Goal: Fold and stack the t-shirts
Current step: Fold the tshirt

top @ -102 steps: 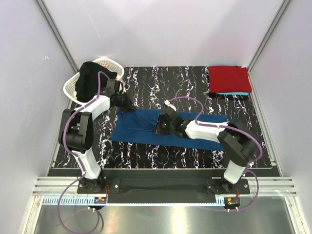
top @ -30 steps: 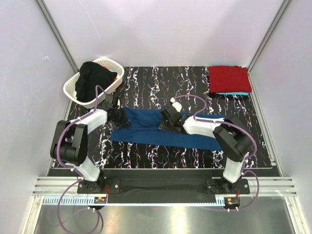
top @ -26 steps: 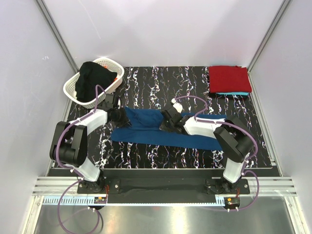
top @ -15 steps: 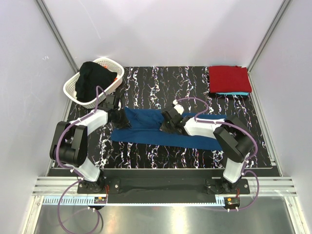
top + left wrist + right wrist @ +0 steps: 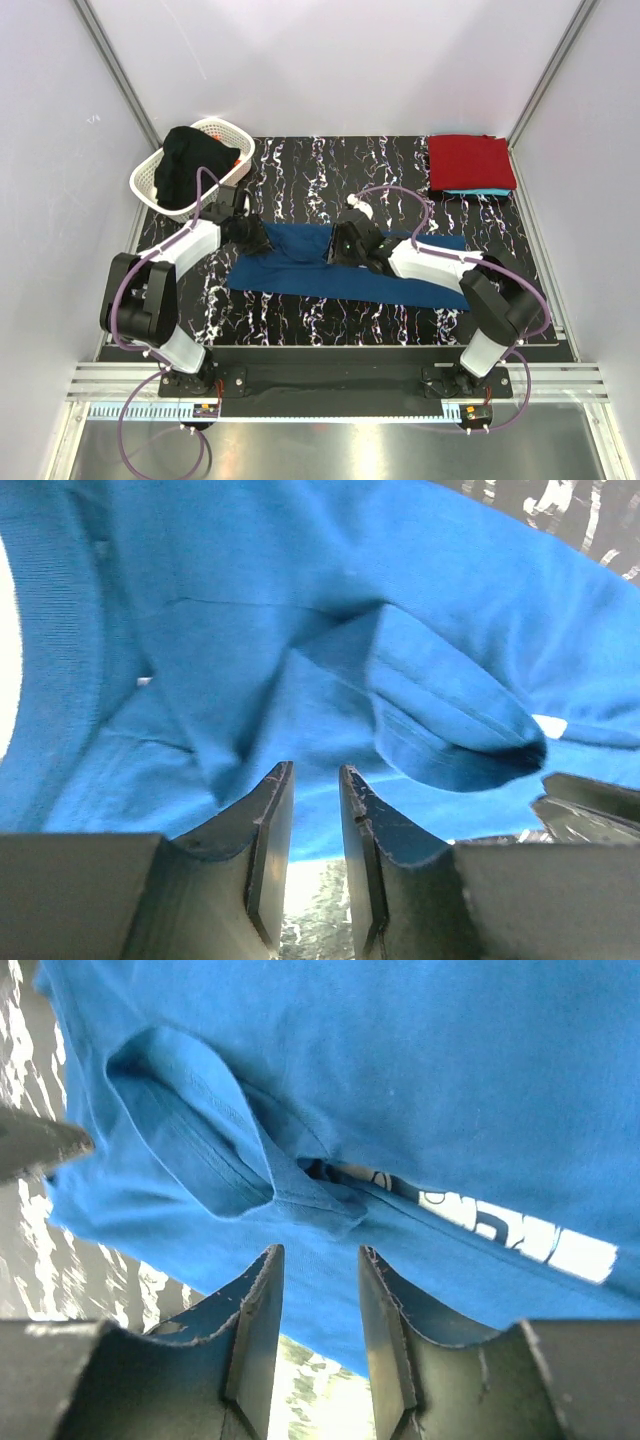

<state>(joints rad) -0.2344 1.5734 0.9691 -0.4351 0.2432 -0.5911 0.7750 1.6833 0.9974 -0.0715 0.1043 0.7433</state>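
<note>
Navy shirt (image 5: 300, 265) lies part-folded across mid bench (image 5: 330, 160). Left tool (image 5: 257, 237) is over its left end, right tool (image 5: 342, 244) over its middle, both w/ jaws slightly apart, gripping nothing. Red shirt (image 5: 470, 160) sits folded on turquoise shirt (image 5: 470, 191), far right corner.

No text can be read. The only marking is a white print (image 5: 500, 1228) on the navy blue t-shirt (image 5: 450, 1080), just beyond the right gripper (image 5: 318, 1260). It is partly under a fold, and its shapes are illegible.
</note>
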